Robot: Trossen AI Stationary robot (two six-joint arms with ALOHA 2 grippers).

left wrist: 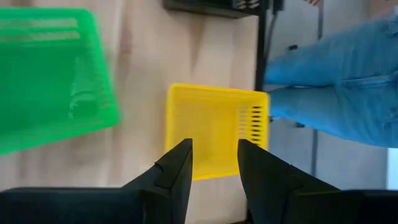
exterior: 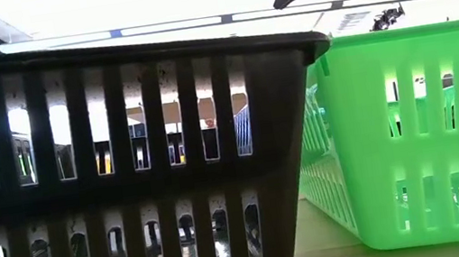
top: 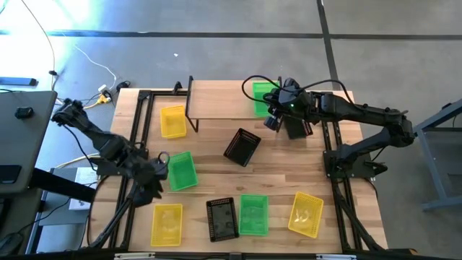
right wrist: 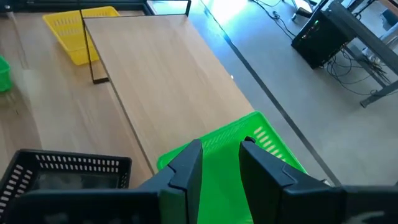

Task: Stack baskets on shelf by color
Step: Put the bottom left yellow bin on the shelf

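Observation:
The shelf (top: 220,101) stands at the table's far side, with one green basket (top: 263,97) on its right end. My right gripper (top: 273,120) (right wrist: 221,152) hovers part open over that basket, toward its left long rim. My left gripper (top: 156,184) (left wrist: 214,155) is open above the table's left side, between a green basket (top: 181,171) (left wrist: 50,74) and a yellow basket (top: 167,224) (left wrist: 211,124). A black basket (top: 242,146) (right wrist: 62,177) sits tilted in front of the shelf. Another yellow basket (top: 173,121) lies left of the shelf. Black (top: 221,218), green (top: 253,214) and yellow (top: 305,214) baskets line the near edge. My right gripper has its fingers (right wrist: 189,162) over the middle of the green basket on the shelf, toward its left long rim, coming from above and slanting down. Whether they touch the rim, I cannot tell.
The shelf's plank (right wrist: 161,74) is bare left of the green basket. In the low view the black basket (exterior: 125,162) and the green one (exterior: 413,137) fill the foreground. A person in blue trousers (left wrist: 336,74) stands beside the table's left near corner. Cables (top: 101,72) lie on the floor.

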